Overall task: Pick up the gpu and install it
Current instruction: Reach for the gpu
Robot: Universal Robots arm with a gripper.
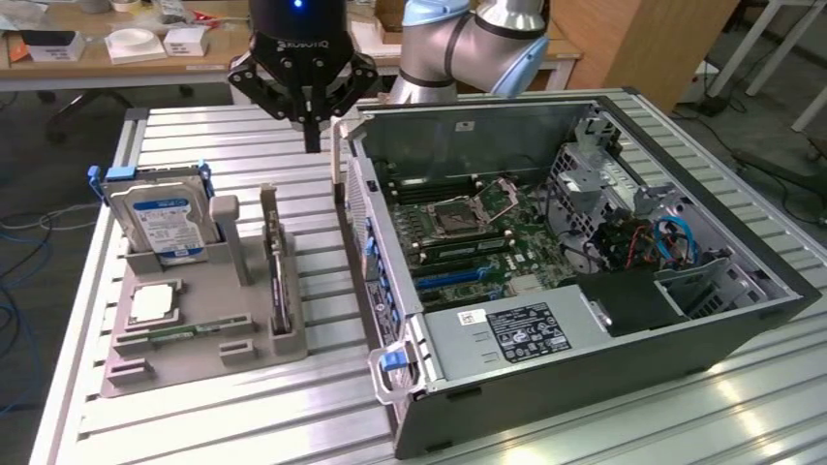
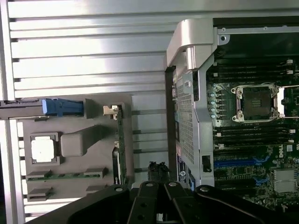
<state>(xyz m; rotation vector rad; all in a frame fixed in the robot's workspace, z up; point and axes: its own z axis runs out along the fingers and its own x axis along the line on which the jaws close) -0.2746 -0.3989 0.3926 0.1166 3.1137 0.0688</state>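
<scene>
The gripper (image 1: 312, 140) is being shown hanging over the far part of the slatted table (image 1: 194, 136). Its jaws are being pressed together into one narrow tip, and nothing is being gripped between them.

The gpu (image 1: 274, 260) is being carried by the grey holder (image 1: 194, 354). It is standing on its long edge in a slot along the side nearest the open computer case (image 1: 582, 320). No contact is being made: the closed tip is hanging above and beyond the card's far end, a little toward the exterior view's right, over the gap between holder and case.

In the wrist view, the gripper (image 2: 159, 171) is being seen over the strip of table (image 2: 84, 56) between the gpu (image 2: 119, 140) and the wall of the computer case (image 2: 187, 51). It is just beside the card rather than over it, and the card is being seen edge-on as a thin green line with a silvery bracket (image 2: 111, 110) at one end.

Elsewhere on the holder (image 2: 74, 144), the hard drive (image 1: 162, 218) is being propped upright and the processor chip (image 1: 153, 302) is lying flat in its recess. Inside the case the motherboard (image 1: 466, 232) is being left exposed.
</scene>
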